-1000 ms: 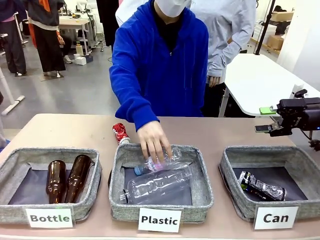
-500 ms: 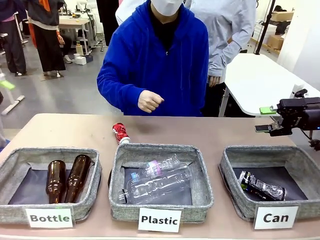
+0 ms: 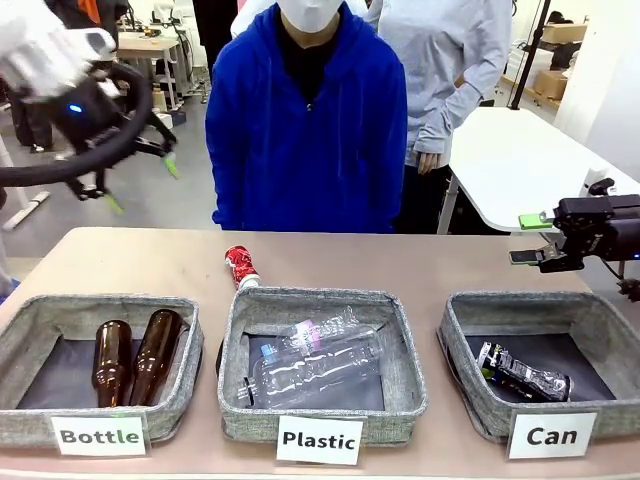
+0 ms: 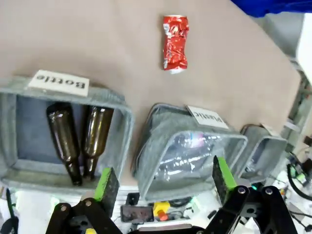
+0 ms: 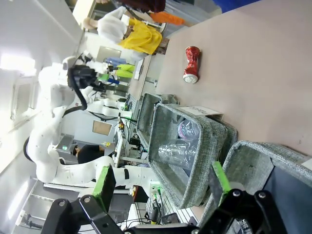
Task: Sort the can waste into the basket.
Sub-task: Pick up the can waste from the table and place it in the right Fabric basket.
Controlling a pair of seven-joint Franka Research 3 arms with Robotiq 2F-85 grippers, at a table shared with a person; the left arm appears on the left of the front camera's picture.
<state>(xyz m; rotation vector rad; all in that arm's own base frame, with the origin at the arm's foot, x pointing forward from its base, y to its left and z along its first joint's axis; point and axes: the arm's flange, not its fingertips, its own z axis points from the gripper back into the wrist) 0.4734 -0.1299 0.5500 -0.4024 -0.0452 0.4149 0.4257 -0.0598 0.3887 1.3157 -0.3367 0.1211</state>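
Observation:
A crushed red can (image 3: 240, 266) lies on the table just behind the middle basket; it shows again in the left wrist view (image 4: 175, 43) and the right wrist view (image 5: 191, 64). The grey "Can" basket (image 3: 520, 301) stands at the right front and holds one flattened can (image 3: 523, 373). My left gripper (image 3: 140, 185) hangs high over the table's far left corner, open and empty (image 4: 165, 178). My right gripper (image 3: 528, 240) is held above the far right, behind the Can basket (image 5: 258, 156), also open and empty (image 5: 162, 183).
The "Plastic" basket (image 3: 320, 297) in the middle holds two clear bottles. The "Bottle" basket (image 3: 100, 302) on the left holds two brown glass bottles. A person in a blue hoodie (image 3: 305, 130) stands at the far edge, hands off the table.
The person's hand let go of a clear bottle in the Plastic basket and drew back. My left arm has swung into view at the upper left. The right arm has not moved.

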